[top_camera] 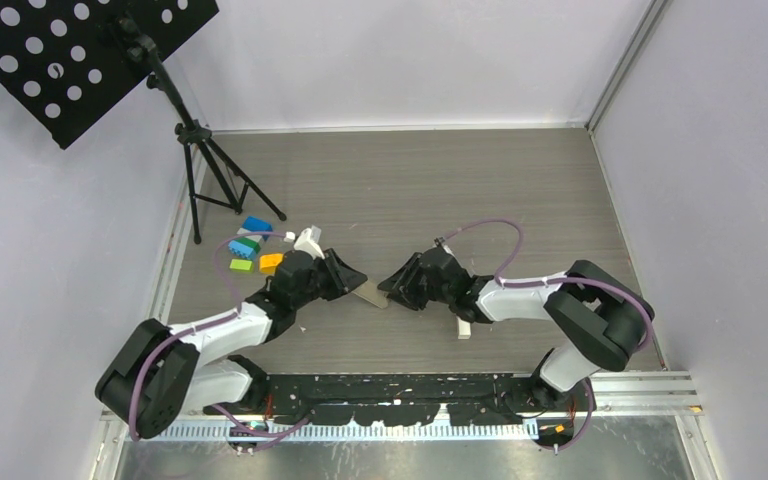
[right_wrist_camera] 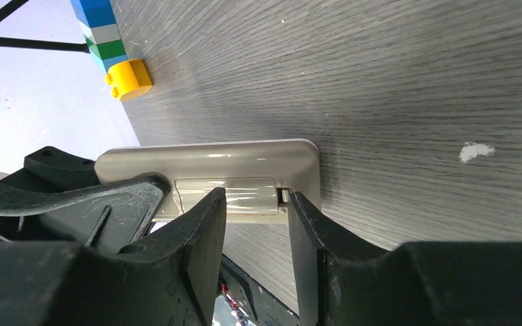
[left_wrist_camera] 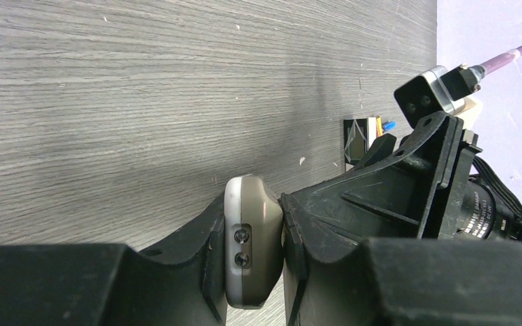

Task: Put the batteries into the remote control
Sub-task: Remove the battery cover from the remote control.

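A beige remote control (top_camera: 371,293) lies between my two grippers at the table's middle. My left gripper (left_wrist_camera: 253,238) is shut on one end of the remote (left_wrist_camera: 250,248), which shows two small lenses. My right gripper (right_wrist_camera: 257,207) is open at the remote's other end (right_wrist_camera: 211,163). Its fingertips straddle the end of the closed battery cover (right_wrist_camera: 245,192), one over the cover and one by the latch. Tiny orange and blue batteries (left_wrist_camera: 383,125) peek out beside a dark shiny object (left_wrist_camera: 357,139) past my right gripper (left_wrist_camera: 414,170). The other batteries are hidden.
Coloured toy blocks (top_camera: 252,248) lie behind my left arm, with a yellow block (right_wrist_camera: 130,78) and a stacked one (right_wrist_camera: 102,27) in the right wrist view. A music stand tripod (top_camera: 210,170) stands at the back left. A small pale object (top_camera: 464,328) lies under my right arm.
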Tool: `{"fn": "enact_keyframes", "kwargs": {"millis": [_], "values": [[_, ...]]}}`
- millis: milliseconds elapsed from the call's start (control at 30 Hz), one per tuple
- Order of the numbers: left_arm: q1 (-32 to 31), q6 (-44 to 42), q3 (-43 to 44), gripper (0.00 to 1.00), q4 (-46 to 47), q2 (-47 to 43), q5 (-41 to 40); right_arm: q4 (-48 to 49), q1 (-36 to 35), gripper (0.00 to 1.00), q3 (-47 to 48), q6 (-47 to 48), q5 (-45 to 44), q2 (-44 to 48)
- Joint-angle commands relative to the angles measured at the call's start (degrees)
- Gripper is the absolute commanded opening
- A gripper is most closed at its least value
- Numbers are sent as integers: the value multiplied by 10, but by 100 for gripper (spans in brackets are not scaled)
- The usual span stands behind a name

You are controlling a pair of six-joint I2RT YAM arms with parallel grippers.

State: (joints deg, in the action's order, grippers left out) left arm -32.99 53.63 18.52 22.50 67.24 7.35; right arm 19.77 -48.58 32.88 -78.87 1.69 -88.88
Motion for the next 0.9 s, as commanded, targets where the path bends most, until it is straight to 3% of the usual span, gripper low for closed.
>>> {"fn": "enact_keyframes", "kwargs": {"millis": [0, 500, 867], "values": [[-2, -10, 8, 0, 15, 11, -5, 38, 2, 44, 13, -12, 9, -10], [-2, -8, 1, 0, 58, 38, 62, 97, 2, 45, 3, -27, 29, -47], [-2, -14, 11, 0, 52, 68, 91, 365, 3, 43, -38, -19, 83, -111]]}}
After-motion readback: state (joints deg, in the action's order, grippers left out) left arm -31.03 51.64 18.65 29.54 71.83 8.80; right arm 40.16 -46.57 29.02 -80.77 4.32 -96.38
